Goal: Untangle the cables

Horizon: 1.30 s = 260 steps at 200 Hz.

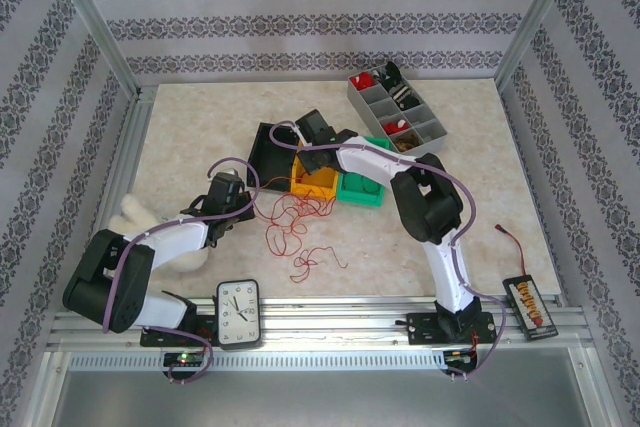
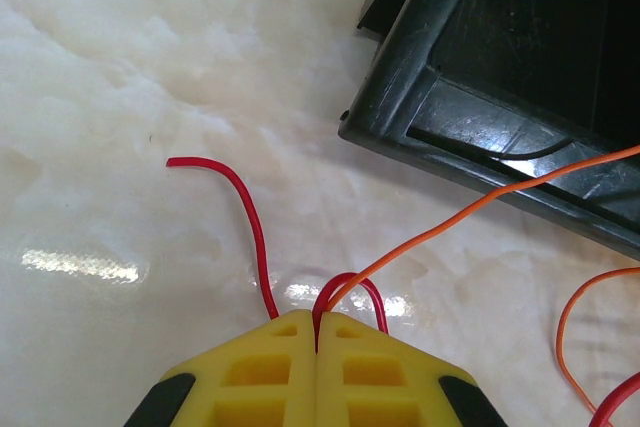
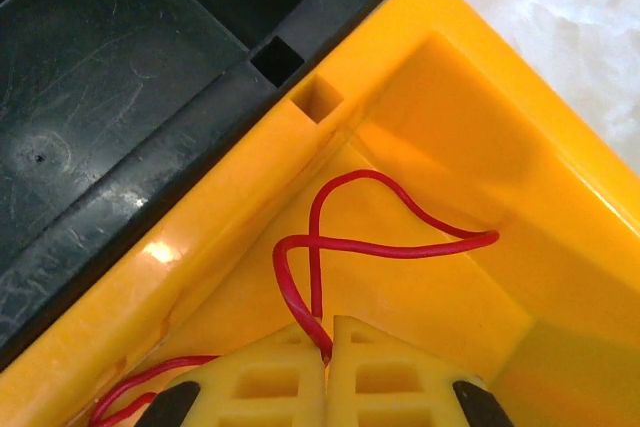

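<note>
Red and orange cables lie in a loose, curly clump on the marbled desk, just in front of the yellow bin. One stray curl sits nearer, toward the clock.

Left tool: yellow fingers pressed together, pinching a red loop and an orange strand of the clump. The orange strand runs up and right across the corner of the black bin. A free red end curves up and left over bare desk.

Right tool: closed on a red strand that loops inside the yellow bin, near the wall that touches the black bin.

Green bin sits just right of the yellow one. Grey compartment tray stands at the far right.
</note>
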Available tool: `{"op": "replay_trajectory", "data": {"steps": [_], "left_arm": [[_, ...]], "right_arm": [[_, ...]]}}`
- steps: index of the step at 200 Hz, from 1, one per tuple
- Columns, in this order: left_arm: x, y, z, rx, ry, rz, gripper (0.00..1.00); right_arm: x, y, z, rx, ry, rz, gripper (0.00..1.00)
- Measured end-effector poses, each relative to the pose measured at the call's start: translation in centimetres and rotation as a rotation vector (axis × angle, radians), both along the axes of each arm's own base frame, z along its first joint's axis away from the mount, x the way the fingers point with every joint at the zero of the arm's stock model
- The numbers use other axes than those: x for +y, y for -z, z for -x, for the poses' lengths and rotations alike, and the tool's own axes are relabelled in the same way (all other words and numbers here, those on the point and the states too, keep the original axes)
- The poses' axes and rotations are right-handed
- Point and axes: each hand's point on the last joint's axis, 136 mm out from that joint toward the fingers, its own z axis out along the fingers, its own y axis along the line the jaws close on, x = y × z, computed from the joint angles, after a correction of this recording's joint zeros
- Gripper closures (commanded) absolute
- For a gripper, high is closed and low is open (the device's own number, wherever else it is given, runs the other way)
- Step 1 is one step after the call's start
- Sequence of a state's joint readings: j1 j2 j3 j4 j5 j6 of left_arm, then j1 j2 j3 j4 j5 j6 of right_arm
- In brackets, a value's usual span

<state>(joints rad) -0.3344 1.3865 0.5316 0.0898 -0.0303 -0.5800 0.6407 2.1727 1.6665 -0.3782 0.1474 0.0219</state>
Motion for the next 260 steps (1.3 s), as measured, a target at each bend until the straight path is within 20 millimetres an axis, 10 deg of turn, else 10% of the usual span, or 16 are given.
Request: {"op": "replay_trajectory", "data": {"steps": [153,202,260], "left_arm": [[0.1,0.0,0.0,-0.001,-0.003,-0.003,1.00],[0.1,0.0,-0.1,-0.001,-0.004,-0.005,1.00],[-0.4,-0.3,-0.8,-0.003,0.001,0.008,1.00]], "right_arm": [[-4.1,-6.8,2.2,-0.080,0.140,-0.130,0.58],[-1.6,-6.7,9.7,-0.055,-0.040,-0.183,0.58],[4.4,-1.8,18.6,0.091,-0.298,-0.149,0.57]]}}
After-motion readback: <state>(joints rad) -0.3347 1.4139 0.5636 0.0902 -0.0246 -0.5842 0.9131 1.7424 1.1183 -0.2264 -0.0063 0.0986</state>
